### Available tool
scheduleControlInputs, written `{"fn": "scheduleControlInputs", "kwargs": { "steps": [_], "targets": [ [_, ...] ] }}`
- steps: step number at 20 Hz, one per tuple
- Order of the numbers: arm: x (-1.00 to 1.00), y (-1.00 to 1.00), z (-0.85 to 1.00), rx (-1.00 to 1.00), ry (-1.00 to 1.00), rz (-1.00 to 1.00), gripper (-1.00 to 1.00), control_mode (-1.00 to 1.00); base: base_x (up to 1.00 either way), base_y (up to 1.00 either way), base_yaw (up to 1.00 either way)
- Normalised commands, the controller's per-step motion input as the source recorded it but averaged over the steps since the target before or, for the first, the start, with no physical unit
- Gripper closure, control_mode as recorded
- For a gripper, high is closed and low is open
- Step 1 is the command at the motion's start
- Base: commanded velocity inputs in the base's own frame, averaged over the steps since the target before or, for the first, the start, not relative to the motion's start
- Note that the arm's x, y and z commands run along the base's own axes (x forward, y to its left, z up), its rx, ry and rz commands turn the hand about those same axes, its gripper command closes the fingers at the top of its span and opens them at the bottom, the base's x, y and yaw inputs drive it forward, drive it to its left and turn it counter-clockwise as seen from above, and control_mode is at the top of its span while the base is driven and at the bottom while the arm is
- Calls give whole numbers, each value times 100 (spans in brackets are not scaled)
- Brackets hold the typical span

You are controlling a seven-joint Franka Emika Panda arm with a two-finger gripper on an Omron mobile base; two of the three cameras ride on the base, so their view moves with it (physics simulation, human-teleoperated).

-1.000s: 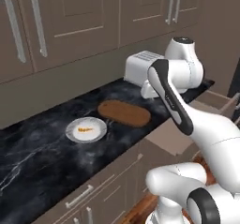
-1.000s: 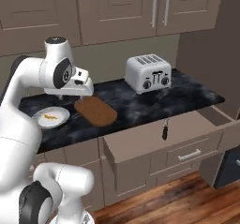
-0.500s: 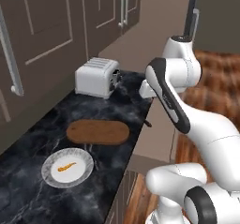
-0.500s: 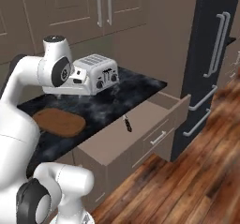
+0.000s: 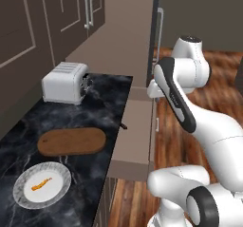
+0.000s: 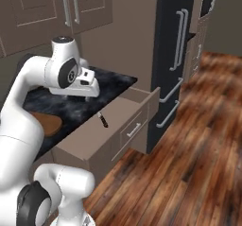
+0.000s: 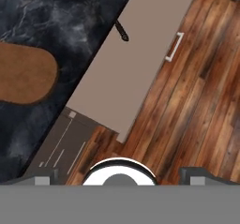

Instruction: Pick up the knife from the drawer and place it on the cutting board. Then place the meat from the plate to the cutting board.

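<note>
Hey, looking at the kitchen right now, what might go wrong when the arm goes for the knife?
1. The knife lies at the drawer's inner edge, partly under the counter lip, so the fingers may hit the counter coming down.
2. The open gripper hangs well above the drawer; a thin, flat knife may slip on closing.
3. The cutting board lies close to the plate, so a careless placement might bump the meat.
</note>
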Motion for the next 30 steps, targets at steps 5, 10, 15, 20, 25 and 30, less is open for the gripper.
{"fn": "scheduleControlInputs", "kwargs": {
  "steps": [5, 10, 15, 20, 25, 30],
  "targets": [
    [0, 0, 0, 0, 0, 0, -100, 100, 2, 0, 0],
    [0, 0, 0, 0, 0, 0, -100, 100, 26, 0, -3],
    [0, 0, 0, 0, 0, 0, -100, 100, 16, 6, -25],
    [0, 0, 0, 0, 0, 0, -100, 100, 25, 38, -30],
    [0, 0, 0, 0, 0, 0, -100, 100, 52, 46, -26],
    [0, 0, 0, 0, 0, 0, -100, 100, 53, 27, -19]
  ]
}}
